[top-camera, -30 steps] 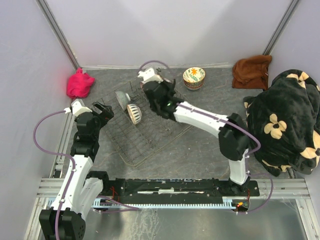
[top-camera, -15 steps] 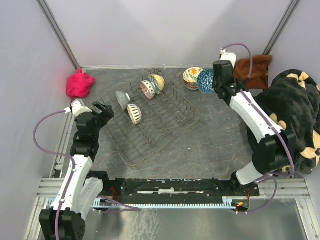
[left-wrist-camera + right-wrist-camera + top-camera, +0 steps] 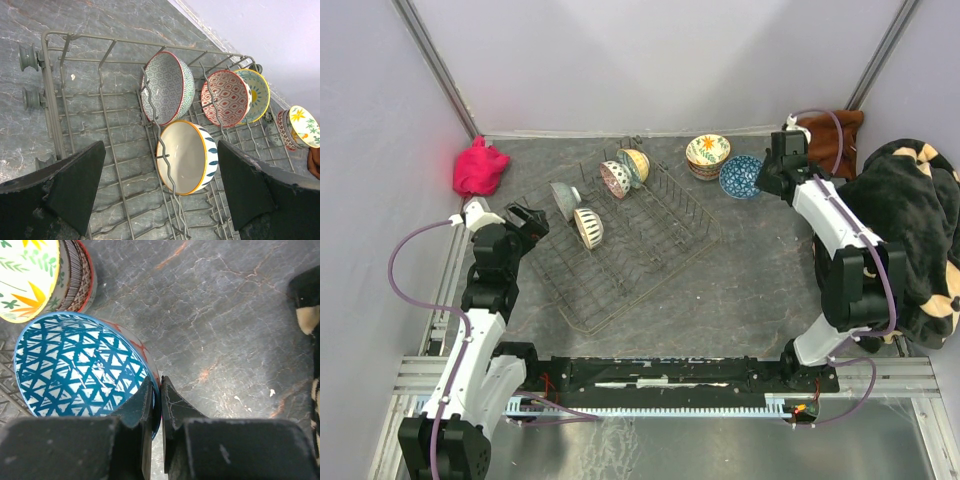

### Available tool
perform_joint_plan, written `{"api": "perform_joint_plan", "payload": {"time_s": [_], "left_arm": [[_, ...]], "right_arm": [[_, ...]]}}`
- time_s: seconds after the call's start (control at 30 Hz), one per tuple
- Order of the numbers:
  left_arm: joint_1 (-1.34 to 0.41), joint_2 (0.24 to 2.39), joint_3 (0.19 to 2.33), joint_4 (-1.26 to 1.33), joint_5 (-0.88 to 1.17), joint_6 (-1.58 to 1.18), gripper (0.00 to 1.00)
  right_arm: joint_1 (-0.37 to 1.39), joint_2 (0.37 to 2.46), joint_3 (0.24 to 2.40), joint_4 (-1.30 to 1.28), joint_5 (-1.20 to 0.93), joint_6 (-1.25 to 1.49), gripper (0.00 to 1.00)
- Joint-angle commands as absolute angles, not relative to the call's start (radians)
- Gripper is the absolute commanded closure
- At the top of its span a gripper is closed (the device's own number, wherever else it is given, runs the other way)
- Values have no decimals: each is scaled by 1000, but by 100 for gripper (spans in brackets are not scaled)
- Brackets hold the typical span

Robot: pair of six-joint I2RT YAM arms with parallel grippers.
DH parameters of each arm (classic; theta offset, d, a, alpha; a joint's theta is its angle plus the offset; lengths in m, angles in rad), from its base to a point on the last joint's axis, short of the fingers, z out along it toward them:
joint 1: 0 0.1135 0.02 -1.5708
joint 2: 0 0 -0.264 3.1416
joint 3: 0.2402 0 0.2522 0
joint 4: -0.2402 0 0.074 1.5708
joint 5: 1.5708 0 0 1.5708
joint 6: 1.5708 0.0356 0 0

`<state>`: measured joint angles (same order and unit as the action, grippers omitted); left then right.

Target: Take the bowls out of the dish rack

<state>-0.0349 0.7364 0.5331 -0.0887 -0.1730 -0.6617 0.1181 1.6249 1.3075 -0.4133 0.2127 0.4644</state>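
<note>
Right gripper point(image 3: 156, 385) is pinching the rim of the blue bowl point(image 3: 75, 365), one finger inside and one outside, jaws nearly closed on the wall. The bowl is sitting mouth-up, out of the dish rack point(image 3: 620, 245), at 2 o'clock from the rack centre in the top view. Can't tell whether its base is touching the table point(image 3: 740, 280). It's lying at 4 o'clock from the floral bowl stack point(image 3: 707, 155), close enough that I can't tell if they're touching.

Left gripper point(image 3: 526, 217) is hovering at 9 o'clock of the rack, jaws spread wide and holding nothing. Its wrist camera is looking straight at the bowls in the rack.

Four bowls are standing on edge between the tines. The grey bowl point(image 3: 563, 198) and the orange-rimmed bowl point(image 3: 588, 227) are sitting just beside each other toward 10 o'clock of the rack. The red-patterned bowl point(image 3: 614, 179) and the yellow bowl point(image 3: 636, 164) are leaning together at 12 o'clock, at the far edge. The rack itself is sitting skewed to the table edges.

A red cloth point(image 3: 480, 167) is lying at 10 o'clock from the rack, in the far-left corner. A brown cloth point(image 3: 832, 135) is lying in the far-right corner, just behind the right wrist. A black blanket point(image 3: 905, 240) with cream flowers is lying at 3 o'clock, along the right edge.
</note>
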Motion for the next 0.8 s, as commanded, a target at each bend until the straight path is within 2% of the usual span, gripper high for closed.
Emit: {"api": "perform_joint_plan", "payload": {"time_s": [0.0,0.17,0.33,0.77], "left_arm": [[-38,741,530,-22,-157,-699,1],[-37,744,531,-20,-157,-700,1],[-37,751,529,-15,-161,-698,1],[-37,761,528,-8,-155,-696,1]], "right_arm": [[113,1645,1449,-344,152,500,99],[114,1714,1582,-393,128,499,99],[114,1735,1608,-415,130,496,99],[113,1762,1455,-428,148,474,99]]}}
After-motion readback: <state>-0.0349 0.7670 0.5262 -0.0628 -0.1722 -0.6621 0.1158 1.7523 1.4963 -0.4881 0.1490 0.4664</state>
